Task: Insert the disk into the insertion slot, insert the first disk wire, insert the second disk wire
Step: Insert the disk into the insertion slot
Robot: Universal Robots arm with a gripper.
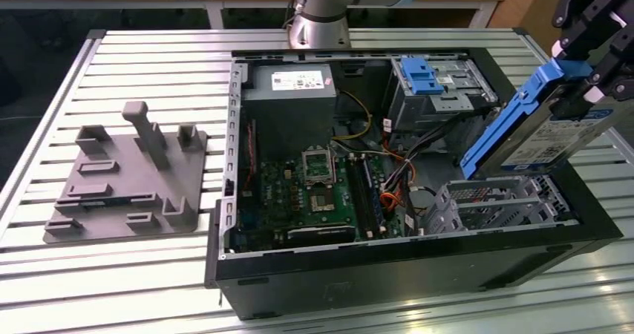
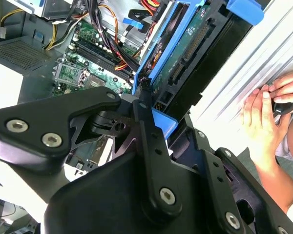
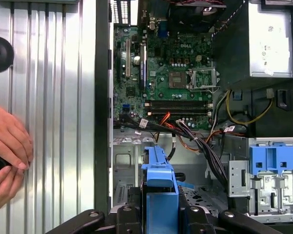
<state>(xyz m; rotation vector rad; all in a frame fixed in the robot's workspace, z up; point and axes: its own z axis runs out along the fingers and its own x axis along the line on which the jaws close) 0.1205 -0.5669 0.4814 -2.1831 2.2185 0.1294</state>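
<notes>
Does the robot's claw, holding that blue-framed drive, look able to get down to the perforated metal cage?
Probably yes. The gripper holds the disk tilted just above the insertion slot. Nothing seems to lie between them, and the cables sit beside the slot, toward the exterior view's left.

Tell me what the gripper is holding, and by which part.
The gripper holds the disk, clamped across its blue-framed upper end. The disk hangs tilted above the insertion slot, not yet in it.
</notes>
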